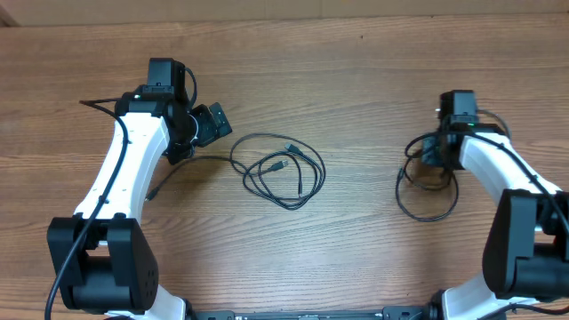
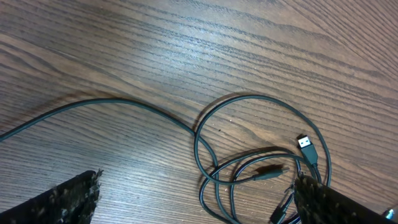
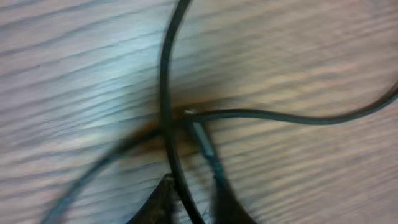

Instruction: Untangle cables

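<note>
**Overhead view.** Two cables lie on the bench (image 1: 356, 71), well apart from each other. The centre cable (image 1: 276, 171) sits mid-bench as a flattened coil of several overlapping loops. Its long axis runs roughly parallel to the far edge, dipping slightly toward the near-right corner. Two small plug ends lie inside the coil. One tail leaves the coil and runs toward the left edge, ending just beside the left arm. The right cable (image 1: 427, 188) forms a rounder coil nearer the right edge, partly covered by the right end effector (image 1: 433, 153). The left end effector (image 1: 216, 124) sits just beside the far-left side of the centre coil.

**Left wrist view.** The left end effector (image 2: 196, 202) is released, and its two fingers (image 2: 68, 200) stand wide apart at the lower corners. The centre cable (image 2: 261, 149) lies between and ahead of them on the bench (image 2: 186, 37). One flat metal plug (image 2: 305, 142) points its tip up and to the left. A second, darker plug (image 2: 273, 169) lies inside the loops. The tail sweeps away to the left.

**Right wrist view.** This view is blurred. The right end effector (image 3: 193, 208) has its fingertips (image 3: 161, 199) close together with one strand of the right cable (image 3: 165, 93) running between them. The strand is not clamped. A second strand crosses it on the bench (image 3: 311, 50).
</note>
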